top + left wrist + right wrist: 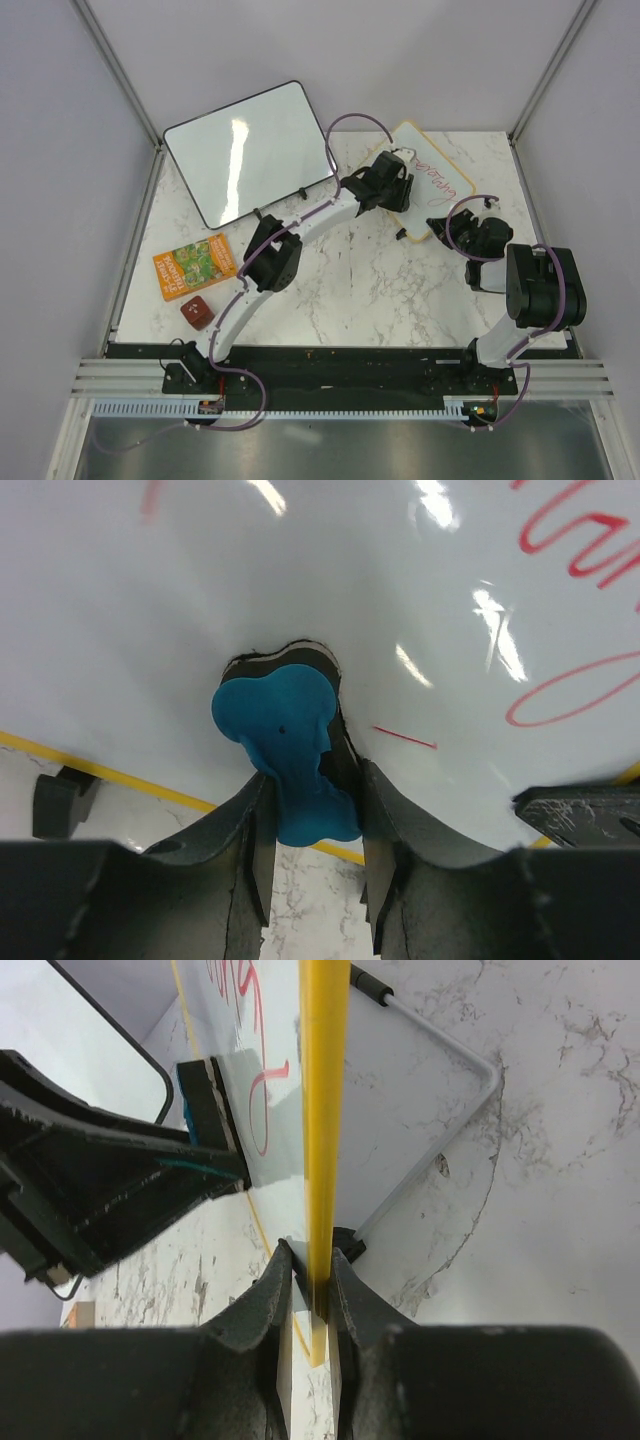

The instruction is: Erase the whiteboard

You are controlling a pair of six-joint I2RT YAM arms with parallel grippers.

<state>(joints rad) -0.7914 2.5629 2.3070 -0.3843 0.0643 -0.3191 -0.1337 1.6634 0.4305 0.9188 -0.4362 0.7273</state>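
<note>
1. Marble-look table (380,290), with the whiteboard (440,175) over at the far right part, well to the right of a bigger black-framed board (250,150) propped at the far left.
2. Got red handwriting (575,540) scrawled over the white face, plus a short red stroke (405,738) lower down.
3. Left fingers (250,825) set narrow, clamped on a blue eraser (285,730), its head pressed right against the board's face just beside that short stroke.
4. Black clip foot (60,800) tucked under the yellow frame, off to the left of the eraser.
5. Right fingers (265,1320) pinched almost together on the yellow frame edge (322,1110), seen edge-on from the right wrist.
6. Orange booklet (195,265) and a small dark red block (197,312) on the table's left side, well apart from the whiteboard.
</note>
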